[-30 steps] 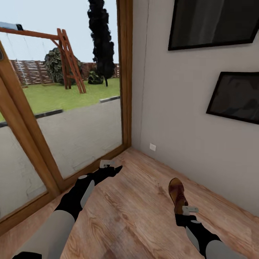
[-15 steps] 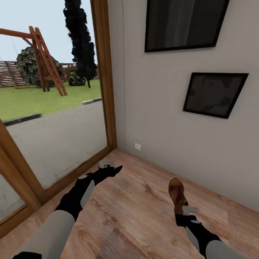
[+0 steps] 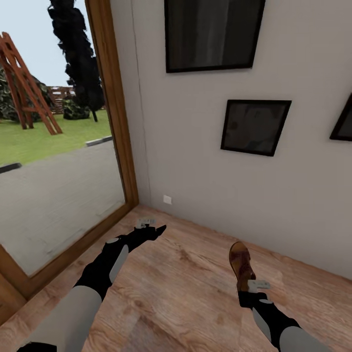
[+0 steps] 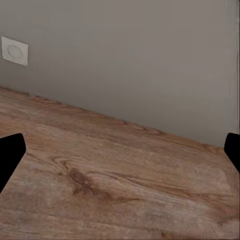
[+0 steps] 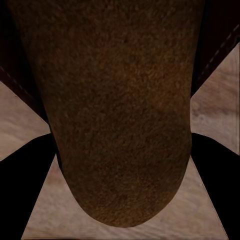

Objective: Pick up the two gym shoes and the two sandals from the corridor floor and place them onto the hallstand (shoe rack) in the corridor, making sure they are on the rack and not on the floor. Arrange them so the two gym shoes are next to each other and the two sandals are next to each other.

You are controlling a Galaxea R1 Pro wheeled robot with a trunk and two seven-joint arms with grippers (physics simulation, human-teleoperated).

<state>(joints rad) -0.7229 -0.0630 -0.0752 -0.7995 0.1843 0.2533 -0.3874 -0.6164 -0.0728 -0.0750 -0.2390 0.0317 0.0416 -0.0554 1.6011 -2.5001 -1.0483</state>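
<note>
Sandal [image 3: 240, 264], one of the brown pair, is held by its heel end in my right fingers [image 3: 252, 288], which are clenched on it; it projects forward from that grip, above the corridor floor [image 3: 186, 288]. Right wrist view: the sandal [image 5: 120, 110] runs out between the two dark fingers [image 5: 30, 185], its rounded end toward the camera, with floor planks visible on either side. My left fingers [image 3: 159, 229] are released and carry nothing; in the left wrist view their dark tips [image 4: 10, 155] stand wide apart at the frame edges, with bare floor and the grey wall [image 3: 195, 146] between them, and a small white wall plate [image 4: 14, 50] low on the wall.

Progress, as a judgement: one sandal is lifted and in transit, not yet placed. The hallstand, the second sandal and both gym shoes are out of frame, so how many are already racked cannot be told. Placement of this sandal beside its partner remains to be done.

Appearance: flat, slim, dark brown, with a leather-like, slightly mottled surface and a lighter, glossier patch near the toe.

Surroundings: floor of light brown grained planks; beyond it, a wood-framed glass door [image 3: 110, 117] on my left and dark framed pictures [image 3: 254, 126] on the wall ahead.
</note>
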